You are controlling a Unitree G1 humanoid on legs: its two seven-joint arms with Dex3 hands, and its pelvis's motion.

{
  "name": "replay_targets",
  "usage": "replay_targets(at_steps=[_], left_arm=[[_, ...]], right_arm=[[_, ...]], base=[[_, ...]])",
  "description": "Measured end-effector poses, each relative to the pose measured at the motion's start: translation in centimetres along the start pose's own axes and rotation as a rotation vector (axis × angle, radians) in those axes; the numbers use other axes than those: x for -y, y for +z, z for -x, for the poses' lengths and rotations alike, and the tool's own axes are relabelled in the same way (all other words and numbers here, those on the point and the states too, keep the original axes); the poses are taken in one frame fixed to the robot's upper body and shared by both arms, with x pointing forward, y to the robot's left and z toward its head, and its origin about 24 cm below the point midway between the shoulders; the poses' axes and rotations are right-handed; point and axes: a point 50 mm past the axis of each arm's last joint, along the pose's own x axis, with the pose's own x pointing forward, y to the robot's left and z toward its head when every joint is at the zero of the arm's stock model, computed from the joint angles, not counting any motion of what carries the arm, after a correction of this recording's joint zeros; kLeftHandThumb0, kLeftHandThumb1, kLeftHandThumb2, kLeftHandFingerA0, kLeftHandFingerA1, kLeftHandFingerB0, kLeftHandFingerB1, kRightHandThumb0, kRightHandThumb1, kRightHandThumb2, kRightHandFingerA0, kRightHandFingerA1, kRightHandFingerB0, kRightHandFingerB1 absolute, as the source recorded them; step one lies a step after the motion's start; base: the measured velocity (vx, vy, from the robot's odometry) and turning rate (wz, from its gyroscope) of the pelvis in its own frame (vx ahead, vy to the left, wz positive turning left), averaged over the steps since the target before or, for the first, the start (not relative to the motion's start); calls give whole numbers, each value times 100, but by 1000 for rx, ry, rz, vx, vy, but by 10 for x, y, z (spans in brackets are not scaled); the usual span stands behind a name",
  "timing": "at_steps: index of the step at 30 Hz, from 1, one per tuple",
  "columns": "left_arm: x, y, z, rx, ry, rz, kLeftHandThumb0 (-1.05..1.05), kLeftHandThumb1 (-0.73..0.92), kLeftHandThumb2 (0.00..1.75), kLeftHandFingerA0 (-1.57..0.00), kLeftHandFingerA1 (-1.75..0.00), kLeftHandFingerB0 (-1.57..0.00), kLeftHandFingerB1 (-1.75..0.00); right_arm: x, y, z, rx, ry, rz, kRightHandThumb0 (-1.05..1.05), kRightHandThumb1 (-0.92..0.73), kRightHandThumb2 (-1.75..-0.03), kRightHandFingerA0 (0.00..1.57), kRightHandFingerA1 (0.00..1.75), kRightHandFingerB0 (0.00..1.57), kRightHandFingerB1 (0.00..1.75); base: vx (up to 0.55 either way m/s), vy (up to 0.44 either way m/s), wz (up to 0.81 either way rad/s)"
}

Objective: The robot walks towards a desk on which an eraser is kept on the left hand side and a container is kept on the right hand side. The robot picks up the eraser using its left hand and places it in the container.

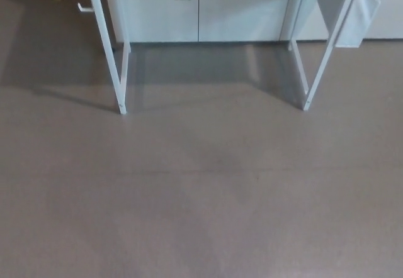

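Observation:
Only the lower part of the desk shows in the head view: a white left leg frame [113, 58] and a white right leg frame [318, 64] standing on the grey-brown floor [201, 190]. The desk top lies above the picture's upper edge, so the eraser and the container are hidden. Neither of my hands nor any part of my arms appears.
White cabinet doors [198, 7] with dark handles stand behind the desk legs. A white panel [359, 11] hangs at the right leg frame. A small beige object [84, 7] lies on the floor at the far left, beside the left leg.

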Motion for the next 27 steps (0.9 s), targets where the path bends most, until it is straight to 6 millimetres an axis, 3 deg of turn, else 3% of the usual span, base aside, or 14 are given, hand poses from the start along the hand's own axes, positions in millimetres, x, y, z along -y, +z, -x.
replay_targets(at_steps=[10,11,12,15,16,25,26,27], left_arm=[[1,-6,2,-19,-14,-16,-21,46,87,-26,-53,-14,-47],[2,-8,2,-25,-17,-23,-20,46,87,-26,-53,-14,-47],[2,-9,3,-29,-18,-25,-22,46,87,-29,-54,-15,-47],[1,-13,4,-40,-20,-44,-22,45,86,-34,-56,-16,-47],[0,-14,5,-44,-21,-53,-27,64,60,-42,-40,-28,-34],[-4,-14,5,-43,-11,-111,-26,64,58,-41,-40,-28,-34],[-4,-15,6,-46,-10,-111,-23,46,88,-31,-55,-14,-47],[-4,-16,6,-47,-10,-111,-23,47,88,-28,-54,-13,-47]], right_arm=[[1,-6,2,-9,-7,20,-56,-46,-54,42,49,28,35],[2,-7,3,-14,-8,21,-60,-38,-73,38,55,23,44],[2,-8,3,-19,-8,22,-54,-46,-54,40,47,28,35],[2,-11,4,-27,-7,23,-53,-46,-55,41,46,29,35],[2,-12,4,-30,-7,24,-55,-46,-55,40,45,29,34],[-2,-18,5,-41,4,26,-53,-47,-55,41,44,30,34],[-2,-20,6,-46,5,28,-54,-46,-55,42,46,29,34],[-1,-21,6,-51,4,29,-55,-46,-55,42,46,29,34]], base=[[196,-258,15],[204,-122,1],[193,-83,-1],[192,-27,-10],[168,18,-14],[356,95,0],[265,-16,10],[232,-44,11]])
